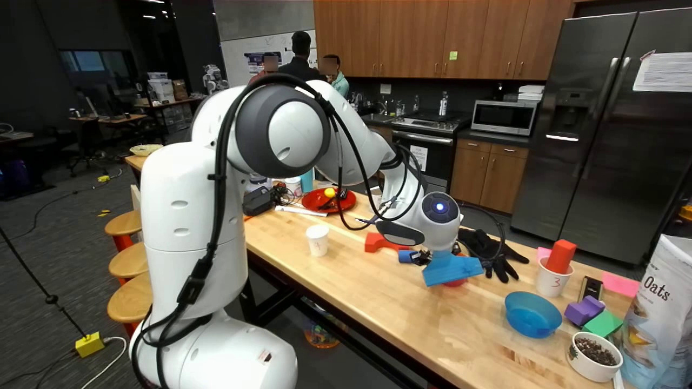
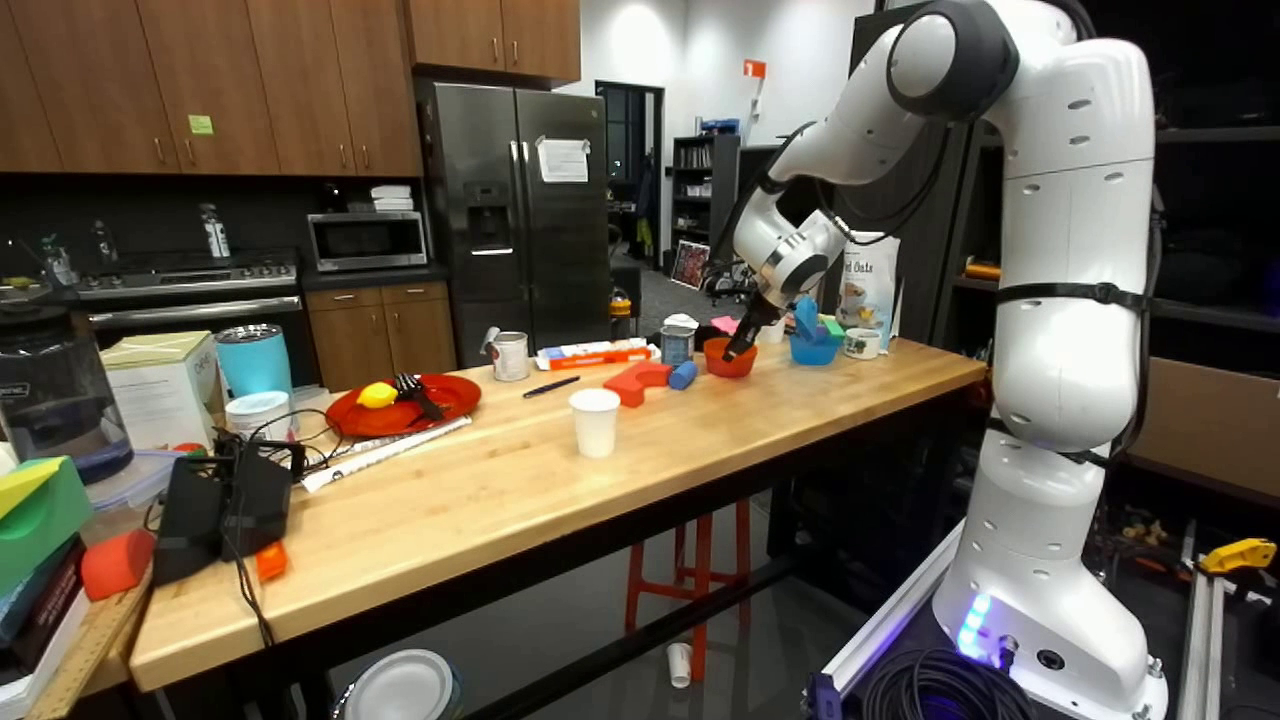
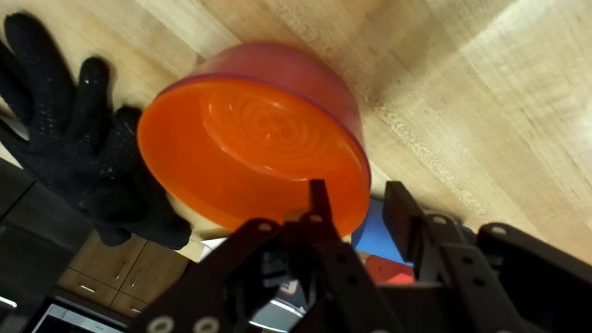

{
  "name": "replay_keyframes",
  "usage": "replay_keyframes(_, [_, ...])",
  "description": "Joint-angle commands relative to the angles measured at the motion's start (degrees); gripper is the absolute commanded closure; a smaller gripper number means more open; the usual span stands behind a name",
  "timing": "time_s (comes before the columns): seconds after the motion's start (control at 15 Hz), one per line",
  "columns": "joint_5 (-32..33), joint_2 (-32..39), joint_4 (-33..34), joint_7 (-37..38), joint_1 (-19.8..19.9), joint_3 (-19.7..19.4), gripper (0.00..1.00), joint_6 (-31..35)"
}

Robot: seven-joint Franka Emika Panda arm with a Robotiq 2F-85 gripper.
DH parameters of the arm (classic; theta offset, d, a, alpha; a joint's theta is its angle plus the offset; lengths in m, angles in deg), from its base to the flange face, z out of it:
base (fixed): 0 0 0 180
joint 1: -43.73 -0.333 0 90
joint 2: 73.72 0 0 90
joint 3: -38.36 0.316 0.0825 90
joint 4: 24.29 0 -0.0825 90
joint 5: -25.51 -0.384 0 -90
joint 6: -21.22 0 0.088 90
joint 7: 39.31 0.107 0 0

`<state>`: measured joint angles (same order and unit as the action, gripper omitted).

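As arm point(image 2: 1076, 240) arches, pincer point(image 3: 356, 185) slants over red bowl point(image 3: 259, 143).

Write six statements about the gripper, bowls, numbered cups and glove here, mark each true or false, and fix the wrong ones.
1. The gripper is open at the rim of the red-orange bowl. True.
2. That bowl is turned upside down. False: its opening faces up.
3. A black glove lies beside the red-orange bowl. True.
4. The paper cup marked 4 stands upright on the wooden table. True.
5. Every numbered cup is empty. False: the paper cup marked 3 holds a red block.
6. The bowls are stacked. False: the blue bowl stands apart from the red-orange one.
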<state>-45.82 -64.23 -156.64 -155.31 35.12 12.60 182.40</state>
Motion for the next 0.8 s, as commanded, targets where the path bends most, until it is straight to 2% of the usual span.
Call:
replay_keyframes(0.0, [0.2,1.0,1.1,-0.3,0.5,-0.3,0.33,-0.7])
replay_keyframes(0.33, [1.9,1.8,1.2,1.7,0.2,-0.6,0.01,-0.6])
replay_keyframes(0.4, [2.1,2.0,1.3,2.0,0.2,-0.7,0.03,-0.9])
replay_keyframes(0.47, [2.6,2.3,1.3,2.7,0.2,-0.7,0.25,-1.3])
replay_keyframes(0.53, [3.2,2.6,1.4,3.4,0.1,-0.6,0.32,-1.5])
replay_keyframes(0.6, [3.7,2.9,1.5,4.1,0.1,-0.7,0.33,-1.9])
replay_keyframes(0.73, [5.4,3.7,1.8,5.9,0.2,-0.8,0.46,-2.6])
